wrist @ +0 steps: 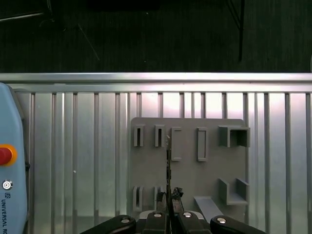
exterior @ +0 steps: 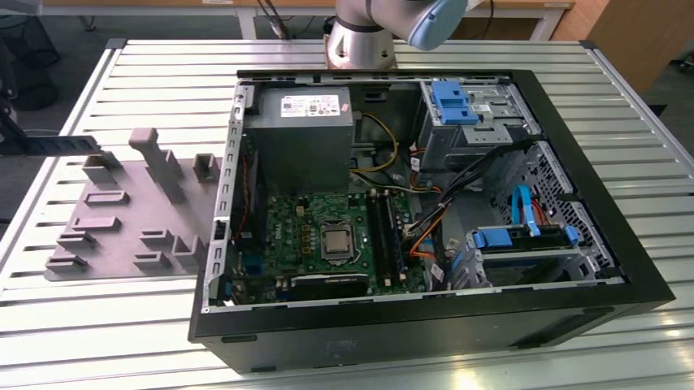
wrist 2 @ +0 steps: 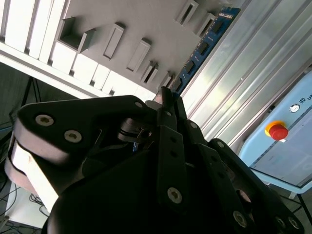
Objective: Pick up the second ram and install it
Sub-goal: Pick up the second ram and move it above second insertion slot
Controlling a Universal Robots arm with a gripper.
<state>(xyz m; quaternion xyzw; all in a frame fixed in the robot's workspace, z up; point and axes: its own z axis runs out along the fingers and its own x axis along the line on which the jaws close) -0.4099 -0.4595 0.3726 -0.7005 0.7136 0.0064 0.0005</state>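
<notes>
The second ram (wrist 2: 197, 56) is a narrow blue board with black chips, and my gripper (wrist 2: 168, 97) is shut on one end of it. In the first wrist view the ram (wrist: 168, 163) appears edge-on, rising from the gripper (wrist: 168, 197) above the grey holder plate (wrist: 209, 170). In the exterior view the ram (exterior: 65, 145) pokes in level from the exterior view's left edge, over the far left part of the holder plate (exterior: 119, 207). The black memory slots (exterior: 385, 227) lie on the green motherboard (exterior: 292, 231) inside the open case, well away from the gripper.
The open black computer case (exterior: 434, 325) holds a grey power supply (exterior: 304, 134), blue drive brackets (exterior: 521, 237) and loose cables. All of it rests on a slatted metal table (exterior: 109, 325). A light blue box with a red button (wrist 2: 278, 131) lies beside the holder plate.
</notes>
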